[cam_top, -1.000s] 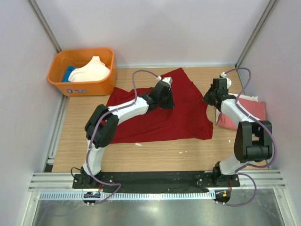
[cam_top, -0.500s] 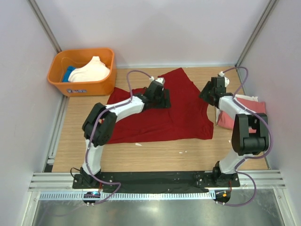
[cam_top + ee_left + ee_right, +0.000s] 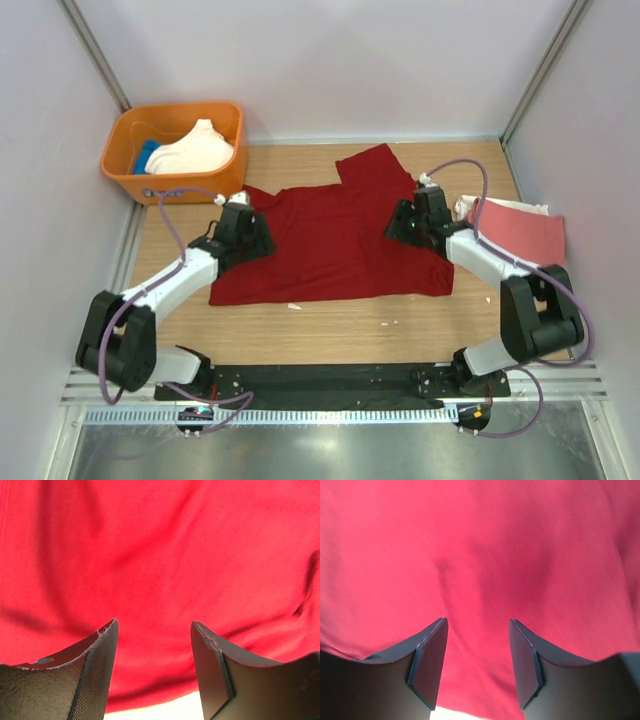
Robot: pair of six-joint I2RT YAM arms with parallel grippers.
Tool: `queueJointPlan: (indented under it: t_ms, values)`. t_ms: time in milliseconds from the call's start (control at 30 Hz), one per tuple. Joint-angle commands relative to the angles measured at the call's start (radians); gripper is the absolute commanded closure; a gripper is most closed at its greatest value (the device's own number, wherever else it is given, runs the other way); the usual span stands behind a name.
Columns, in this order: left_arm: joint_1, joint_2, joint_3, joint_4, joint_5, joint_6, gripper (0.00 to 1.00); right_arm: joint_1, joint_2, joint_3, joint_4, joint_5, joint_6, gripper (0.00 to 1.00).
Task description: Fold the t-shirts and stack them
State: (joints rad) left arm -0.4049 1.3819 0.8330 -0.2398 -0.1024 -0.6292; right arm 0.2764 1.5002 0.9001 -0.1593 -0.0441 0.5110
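You have the dark red t-shirt [image 3: 340,240] spread out flat in the middle of the table [image 3: 350,330], one sleeve pointing to the far edge, with an arm reaching onto it from each side. From above, the left gripper [image 3: 243,236] sits over the shirt's left edge and the right gripper [image 3: 412,220] over its right edge, but each wrist covers its own fingertips there, so that view does not show how the jaws stand. The wrist views do: the left gripper [image 3: 154,627] has its fingers [image 3: 97,660] spread apart with only red cloth between them, and the right gripper [image 3: 477,622] is likewise parted over red cloth. You cannot tell from either view whether the tips touch the fabric. A pale strip [image 3: 150,712] beyond the cloth's hem shows at the bottom of the left wrist view, too washed out to identify. The salmon-pink shirt [image 3: 520,232] lies at the table's right side, partly hidden by the right arm, with a white piece [image 3: 466,208] peeking out at its edge. The orange tub [image 3: 175,185] stands at the far left corner, holding a cream shirt [image 3: 195,150] that hides most of a blue one [image 3: 147,155].
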Motion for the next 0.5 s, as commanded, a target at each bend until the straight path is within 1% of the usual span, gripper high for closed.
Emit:
queueJointPlan:
  t_ms: [0, 67, 100, 167, 200, 233, 300, 367, 400, 467]
  values:
    - [-0.012, -0.147, -0.104, -0.027, -0.052, -0.044, 0.38, -0.005, -0.2, -0.113, -0.11, 0.142, 0.033, 0.42]
    - [-0.009, -0.257, -0.142, -0.071, -0.094, -0.084, 0.38, -0.005, -0.309, -0.165, -0.196, 0.237, 0.058, 0.42]
    - [-0.008, -0.295, -0.173, -0.114, -0.135, -0.099, 0.37, -0.003, -0.348, -0.187, -0.262, 0.251, 0.101, 0.42]
    - [-0.002, -0.361, -0.205, -0.156, -0.169, -0.165, 0.37, -0.006, -0.414, -0.254, -0.314, 0.28, 0.144, 0.44]
    - [-0.002, -0.426, -0.219, -0.173, -0.183, -0.19, 0.37, -0.005, -0.489, -0.274, -0.374, 0.326, 0.218, 0.44]
    - [0.003, -0.455, -0.254, -0.197, -0.203, -0.211, 0.33, -0.005, -0.524, -0.312, -0.399, 0.351, 0.245, 0.44]
    - [0.006, -0.541, -0.285, -0.232, -0.227, -0.278, 0.28, -0.005, -0.625, -0.348, -0.425, 0.389, 0.306, 0.44]
    - [0.014, -0.59, -0.316, -0.253, -0.25, -0.306, 0.29, -0.005, -0.679, -0.395, -0.43, 0.398, 0.339, 0.46]
    - [0.017, -0.627, -0.321, -0.275, -0.258, -0.325, 0.29, -0.008, -0.693, -0.406, -0.427, 0.398, 0.348, 0.47]
    - [0.026, -0.652, -0.321, -0.292, -0.264, -0.326, 0.3, -0.006, -0.704, -0.414, -0.44, 0.401, 0.371, 0.5]
